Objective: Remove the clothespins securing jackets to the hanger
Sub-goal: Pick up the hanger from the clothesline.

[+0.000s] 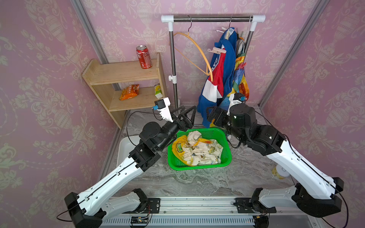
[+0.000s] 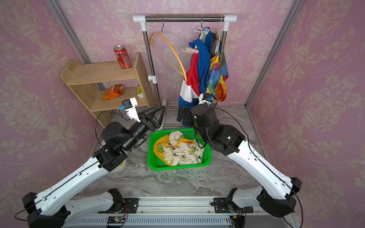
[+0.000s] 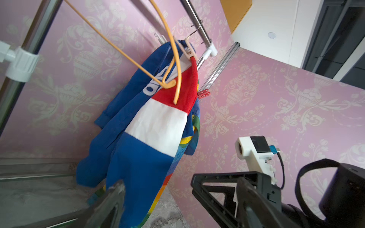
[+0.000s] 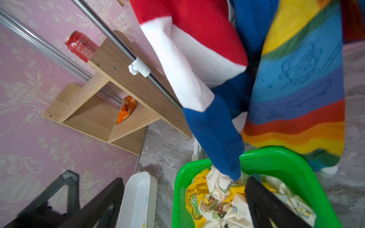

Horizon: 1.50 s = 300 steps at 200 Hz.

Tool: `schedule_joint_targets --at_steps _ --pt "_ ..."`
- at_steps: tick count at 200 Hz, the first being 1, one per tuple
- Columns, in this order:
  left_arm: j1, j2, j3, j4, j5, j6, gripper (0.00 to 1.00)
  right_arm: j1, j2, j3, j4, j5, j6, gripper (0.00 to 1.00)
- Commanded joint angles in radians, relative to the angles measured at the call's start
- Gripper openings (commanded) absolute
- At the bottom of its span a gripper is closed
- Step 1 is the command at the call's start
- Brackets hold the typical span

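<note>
Left fingers (image 3: 217, 177) and right fingers (image 4: 262, 201) spread wide, holding nothing, high above the green basket (image 1: 197, 166) where the yellow jacket (image 1: 197, 150) lies crumpled — up on the rack (image 1: 213, 19) a pale clothespin (image 1: 217, 51) and a red clothespin (image 3: 203, 94) pinch the blue-red-white jacket (image 1: 215, 83) and the rainbow jacket (image 1: 242, 84), likely keeping them from slipping off

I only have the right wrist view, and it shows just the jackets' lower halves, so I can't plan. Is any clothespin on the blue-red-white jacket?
Observer: Yes, a pale pink-beige clothespin grips the blue-red-white jacket near its top.
Operator: And the rainbow one?
Observer: A red clothespin sits high on the rainbow jacket.
Operator: Any free hanger up there?
Observer: An orange hanger hangs bare on the rail, on the shelf side of both jackets.
</note>
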Motion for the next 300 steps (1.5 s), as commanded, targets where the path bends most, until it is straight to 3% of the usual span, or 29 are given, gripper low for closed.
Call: schedule_joint_targets --at_steps 1,28,52,102,135,175,222,240,254,264,276,300 --pt "0.011 0.056 0.126 -0.167 0.044 0.125 0.83 -0.013 0.083 0.201 -0.021 0.139 -0.237 0.91" --pt "0.014 0.078 0.19 -0.261 -0.068 0.242 0.82 -0.052 0.243 0.51 -0.082 0.254 -0.379 0.85" --pt "0.016 0.049 0.185 -0.267 -0.157 0.324 0.86 -0.099 0.348 0.665 -0.07 0.291 -0.436 0.81" --pt "0.019 0.004 0.134 -0.276 -0.197 0.315 0.86 -0.164 0.498 0.727 0.149 0.254 -0.537 0.7" --pt "0.02 -0.018 0.104 -0.28 -0.213 0.296 0.86 -0.168 0.562 0.755 0.248 0.247 -0.566 0.69" --pt "0.025 -0.039 0.086 -0.287 -0.232 0.288 0.86 -0.195 0.669 0.877 0.289 0.347 -0.572 0.68" --pt "0.031 -0.039 0.08 -0.304 -0.238 0.28 0.86 -0.211 0.695 0.943 0.378 0.353 -0.59 0.68" --pt "0.036 -0.038 0.08 -0.304 -0.238 0.276 0.86 -0.244 0.726 1.008 0.313 0.306 -0.532 0.67" --pt "0.041 -0.035 0.081 -0.305 -0.236 0.276 0.86 -0.277 0.765 1.078 0.196 0.256 -0.447 0.6" --pt "0.044 -0.036 0.083 -0.304 -0.237 0.276 0.86 -0.29 0.783 1.1 0.133 0.244 -0.405 0.41" --pt "0.047 -0.036 0.084 -0.307 -0.236 0.274 0.86 -0.295 0.785 1.083 0.11 0.233 -0.398 0.27" --pt "0.052 -0.035 0.085 -0.319 -0.234 0.26 0.86 -0.295 0.762 1.034 0.138 0.189 -0.423 0.09"
